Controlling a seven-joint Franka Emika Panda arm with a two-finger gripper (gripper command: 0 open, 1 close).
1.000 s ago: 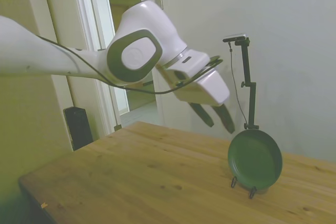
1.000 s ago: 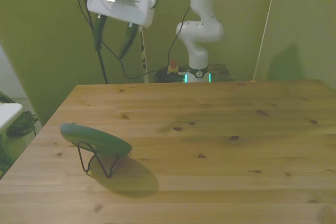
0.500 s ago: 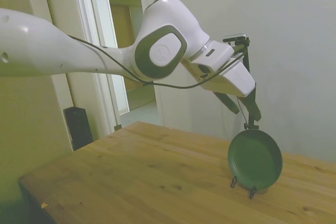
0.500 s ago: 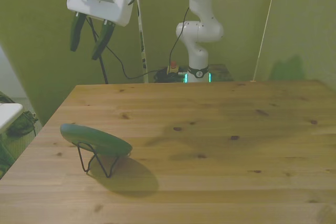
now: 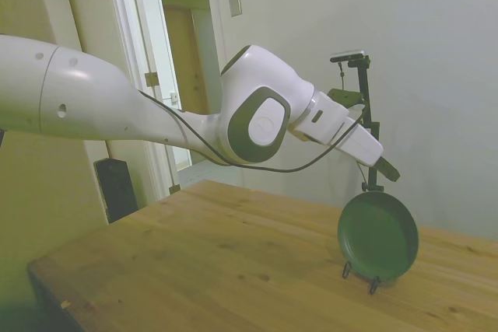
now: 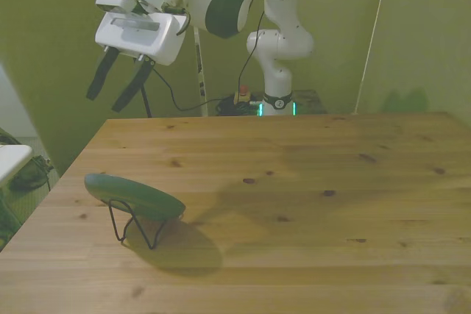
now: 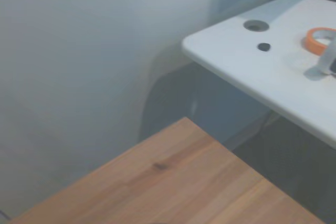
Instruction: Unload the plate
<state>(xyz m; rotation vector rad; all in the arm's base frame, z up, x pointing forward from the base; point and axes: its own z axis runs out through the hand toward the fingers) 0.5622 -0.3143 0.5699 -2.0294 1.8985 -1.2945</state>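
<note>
Only wrist view, orange tape roll point(image 7: 321, 39)

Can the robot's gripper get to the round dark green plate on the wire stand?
Probably yes. The open gripper hangs above the round dark green plate, and nothing lies between them.

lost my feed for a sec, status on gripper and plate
Gripper open, empty, in the air above the plate. Plate leaning in its wire stand, untouched. Nothing in the way on the table.
</note>
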